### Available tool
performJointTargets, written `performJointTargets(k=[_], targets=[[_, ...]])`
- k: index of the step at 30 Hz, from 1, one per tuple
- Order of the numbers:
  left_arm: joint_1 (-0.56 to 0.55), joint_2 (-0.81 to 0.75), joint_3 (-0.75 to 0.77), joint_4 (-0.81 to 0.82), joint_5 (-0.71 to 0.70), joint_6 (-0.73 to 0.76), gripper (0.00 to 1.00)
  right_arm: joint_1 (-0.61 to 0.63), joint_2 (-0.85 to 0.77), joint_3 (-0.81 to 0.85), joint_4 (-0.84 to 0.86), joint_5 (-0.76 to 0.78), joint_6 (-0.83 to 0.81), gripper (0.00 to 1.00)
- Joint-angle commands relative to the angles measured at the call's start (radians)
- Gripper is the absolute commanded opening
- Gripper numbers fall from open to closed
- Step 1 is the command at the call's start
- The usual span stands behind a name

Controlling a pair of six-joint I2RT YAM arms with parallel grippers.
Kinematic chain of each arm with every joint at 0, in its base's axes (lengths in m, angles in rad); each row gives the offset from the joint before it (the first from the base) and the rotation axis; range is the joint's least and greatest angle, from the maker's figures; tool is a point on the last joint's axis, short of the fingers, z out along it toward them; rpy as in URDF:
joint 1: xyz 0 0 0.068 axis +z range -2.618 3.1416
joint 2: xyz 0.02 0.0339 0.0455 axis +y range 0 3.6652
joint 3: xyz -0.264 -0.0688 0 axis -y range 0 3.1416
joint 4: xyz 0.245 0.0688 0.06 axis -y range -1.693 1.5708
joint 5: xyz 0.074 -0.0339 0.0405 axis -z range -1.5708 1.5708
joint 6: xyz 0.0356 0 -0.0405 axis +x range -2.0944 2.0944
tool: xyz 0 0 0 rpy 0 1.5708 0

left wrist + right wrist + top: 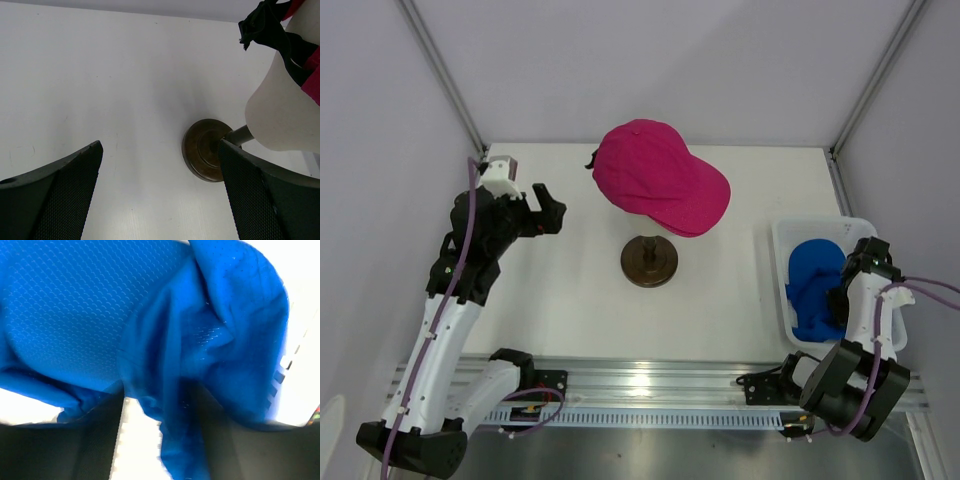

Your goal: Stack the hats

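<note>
A magenta-pink hat sits on the cream mannequin head, brim pointing right; its edge shows in the left wrist view. Blue hats lie crumpled in a white bin. My left gripper is open and empty, raised left of the stand; in its wrist view bare table lies between the jaws. My right gripper is down in the bin. In its wrist view the jaws stand partly apart around a fold of blue hat, with white bin floor showing between them.
The mannequin head stands on a dark round base mid-table, also in the left wrist view. White walls and metal posts enclose the back and sides. A metal rail runs along the near edge.
</note>
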Motion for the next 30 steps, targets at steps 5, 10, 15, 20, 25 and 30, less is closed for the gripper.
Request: performJointTargets(k=[5, 10, 15, 20, 25, 30], targets=[[0.006, -0.011, 0.044, -0.007, -0.038, 0.039, 0.99, -0.006, -0.031, 0.026, -0.027, -0.021, 0.024, 0.00], [0.006, -0.025, 0.058, -0.001, -0.020, 0.037, 0.99, 0.046, -0.093, 0.292, -0.082, -0.070, -0.048, 0.00], [0.006, -0.019, 0.157, -0.044, 0.009, 0.030, 1.00, 0.067, -0.104, 0.546, 0.007, -0.295, -0.230, 0.00], [0.003, 0.018, 0.291, -0.072, 0.187, -0.025, 1.00, 0.074, -0.005, 0.761, 0.008, -0.475, -0.237, 0.00], [-0.095, 0.081, 0.430, -0.112, 0.180, -0.044, 1.00, 0.108, 0.072, 0.879, 0.155, -0.687, -0.171, 0.00], [-0.199, 0.122, 0.527, -0.069, 0.224, -0.082, 1.00, 0.215, 0.141, 1.020, 0.405, -0.880, -0.156, 0.00]])
